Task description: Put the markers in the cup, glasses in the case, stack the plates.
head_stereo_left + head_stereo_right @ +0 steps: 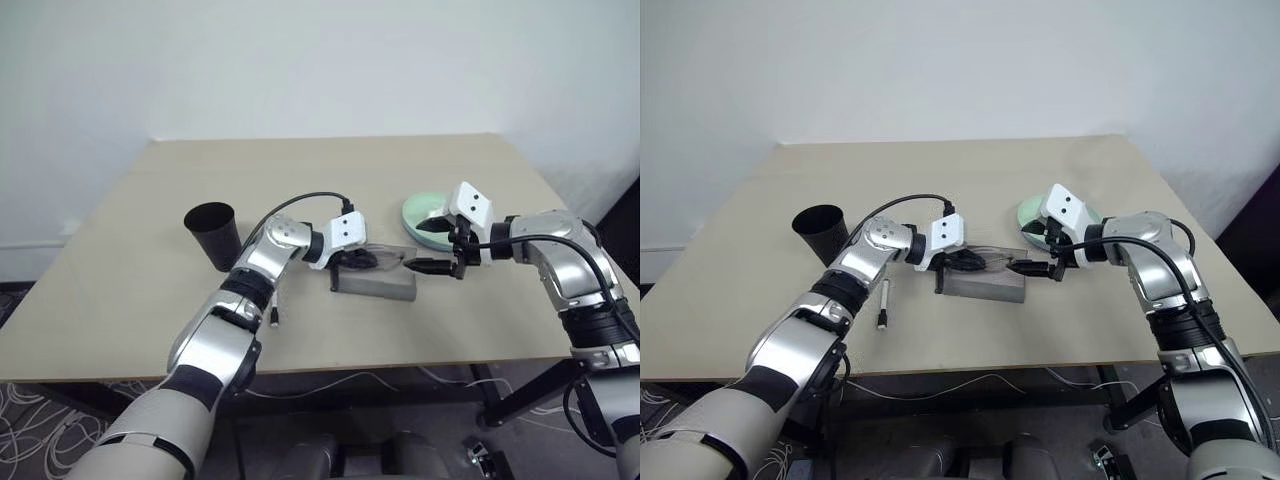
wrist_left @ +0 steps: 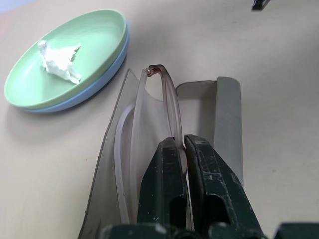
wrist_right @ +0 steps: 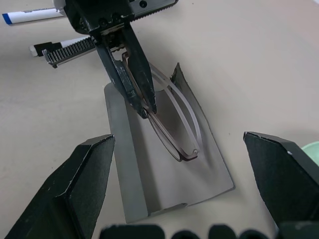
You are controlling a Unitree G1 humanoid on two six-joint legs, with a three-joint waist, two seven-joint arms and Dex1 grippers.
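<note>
one claw (image 3: 141, 94) pinches the glasses (image 3: 172, 124) over the case (image 3: 164, 184).

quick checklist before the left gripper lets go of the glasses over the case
1. Left gripper shut on the glasses: ok.
2. Case open, lid up: ok.
3. Glasses over the case's opening: ok; seated on its floor: cannot tell.
4. Right gripper open, at the case's end, apart from the glasses: ok.
5. Plates stacked, mint green on blue: ok, though a crumpled tissue lies in the top one.
6. Markers in the cup: not ok, on the table.
</note>
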